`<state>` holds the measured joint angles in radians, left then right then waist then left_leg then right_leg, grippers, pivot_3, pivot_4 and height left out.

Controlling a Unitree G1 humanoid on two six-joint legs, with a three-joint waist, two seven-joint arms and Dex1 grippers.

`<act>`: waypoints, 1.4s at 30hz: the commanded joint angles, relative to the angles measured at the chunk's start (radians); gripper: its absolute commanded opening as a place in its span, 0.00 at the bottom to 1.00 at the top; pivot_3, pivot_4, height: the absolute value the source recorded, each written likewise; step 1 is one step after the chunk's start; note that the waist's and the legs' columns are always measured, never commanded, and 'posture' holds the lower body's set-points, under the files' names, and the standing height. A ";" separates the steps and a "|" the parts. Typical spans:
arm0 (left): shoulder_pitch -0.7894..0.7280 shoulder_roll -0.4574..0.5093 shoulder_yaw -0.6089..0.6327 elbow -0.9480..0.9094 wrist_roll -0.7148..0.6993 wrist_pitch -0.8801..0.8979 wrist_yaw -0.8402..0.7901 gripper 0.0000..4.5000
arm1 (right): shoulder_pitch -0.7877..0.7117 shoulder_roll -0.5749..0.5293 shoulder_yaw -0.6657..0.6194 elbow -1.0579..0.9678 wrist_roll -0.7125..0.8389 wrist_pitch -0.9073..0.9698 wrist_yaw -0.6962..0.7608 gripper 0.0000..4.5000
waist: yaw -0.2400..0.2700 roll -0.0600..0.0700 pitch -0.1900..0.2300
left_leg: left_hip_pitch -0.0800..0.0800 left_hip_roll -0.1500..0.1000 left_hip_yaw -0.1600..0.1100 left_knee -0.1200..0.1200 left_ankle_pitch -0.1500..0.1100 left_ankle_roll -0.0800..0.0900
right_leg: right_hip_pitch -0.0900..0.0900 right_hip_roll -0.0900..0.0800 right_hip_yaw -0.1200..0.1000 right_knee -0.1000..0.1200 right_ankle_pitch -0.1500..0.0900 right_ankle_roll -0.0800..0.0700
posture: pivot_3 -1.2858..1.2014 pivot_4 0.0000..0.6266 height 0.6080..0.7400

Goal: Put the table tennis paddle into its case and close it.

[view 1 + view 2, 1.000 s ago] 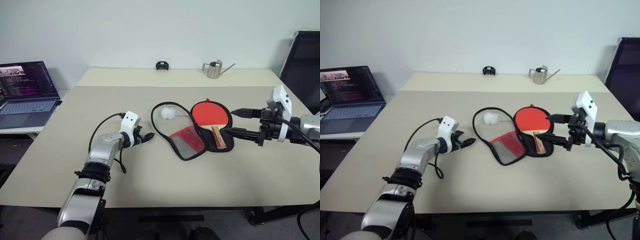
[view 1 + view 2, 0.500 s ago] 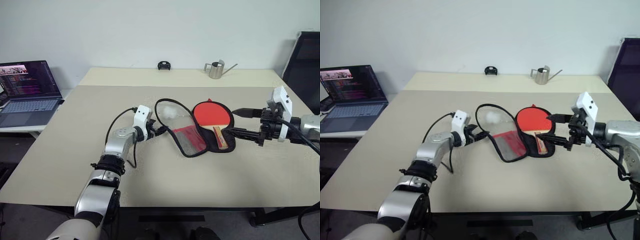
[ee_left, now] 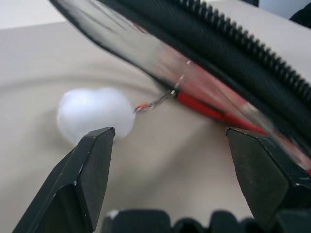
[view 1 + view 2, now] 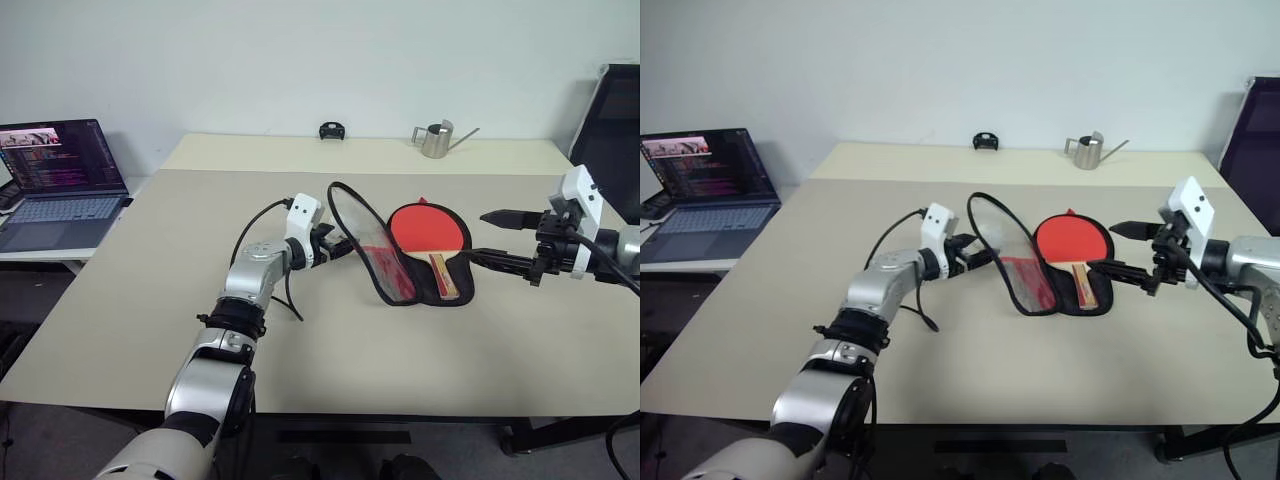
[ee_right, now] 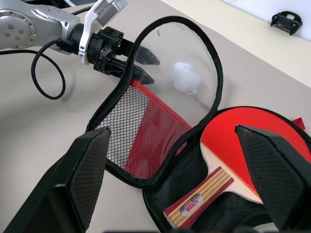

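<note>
While both jaws gape empty: one paddle (image 4: pixel 428 226), one case (image 4: pixel 372 250), one white ball (image 5: pixel 186 77).

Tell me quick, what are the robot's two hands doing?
Left gripper: open, under the case's raised flap, gripping nothing.
Right gripper: open and empty, beside the paddle.

The case (image 4: pixel 1032 272) lies open mid-table (image 4: pixel 970 370), its flap raised on edge. The table tennis paddle (image 4: pixel 1072 243) rests red face up on the case's black half. Left of the case, the left gripper (image 4: pixel 980 255) meets the flap's rim. Right of the case, the right gripper (image 4: pixel 1118 248) hovers, fingers spread.
</note>
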<state>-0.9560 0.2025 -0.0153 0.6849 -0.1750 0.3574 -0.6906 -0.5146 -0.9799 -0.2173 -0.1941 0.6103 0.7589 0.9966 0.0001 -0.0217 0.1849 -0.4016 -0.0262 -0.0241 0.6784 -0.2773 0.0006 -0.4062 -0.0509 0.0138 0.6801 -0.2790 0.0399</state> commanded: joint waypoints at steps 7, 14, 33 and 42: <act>-0.110 -0.086 -0.024 0.094 0.010 -0.075 -0.025 0.89 | 0.053 -0.051 -0.129 -0.067 0.027 0.022 -0.033 1.00 | 0.000 0.000 0.000 | 0.000 0.000 0.000 0.000 0.000 0.000 | 0.000 0.000 0.000 0.000 0.000 0.000 | 0.52 0.24 1.00; -0.222 -0.178 -0.034 0.288 0.050 -0.183 -0.023 0.89 | 0.126 -0.061 -0.213 -0.130 0.054 0.064 -0.067 1.00 | 0.004 0.000 0.000 | 0.000 0.000 0.001 0.000 0.000 0.000 | 0.000 0.000 0.000 0.000 0.000 0.000 | 0.52 0.24 1.00; -0.224 -0.105 0.015 0.321 0.054 -0.343 -0.144 0.89 | 0.127 0.031 -0.134 -0.052 0.013 0.066 -0.211 1.00 | -0.009 0.000 0.000 | 0.002 0.001 0.002 0.000 0.000 0.000 | 0.000 0.001 0.001 0.001 0.000 0.000 | 0.52 0.24 1.00; 0.106 0.091 -0.002 -0.388 -0.117 0.007 -0.359 0.89 | -0.039 0.151 0.058 0.193 -0.123 0.048 -0.300 1.00 | -0.008 0.000 0.000 | 0.000 0.001 0.001 0.001 0.001 -0.002 | 0.000 0.001 0.002 0.001 0.000 0.000 | 0.52 0.24 1.00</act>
<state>-0.8543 0.2760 -0.0156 0.4293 -0.2481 0.3081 -1.0348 -0.5275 -0.8275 -0.1664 -0.0304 0.5177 0.8334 0.7080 -0.0075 -0.0215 0.1849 -0.4011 -0.0253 -0.0230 0.6791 -0.2761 -0.0015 -0.4065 -0.0501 0.0157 0.6811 -0.2789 0.0399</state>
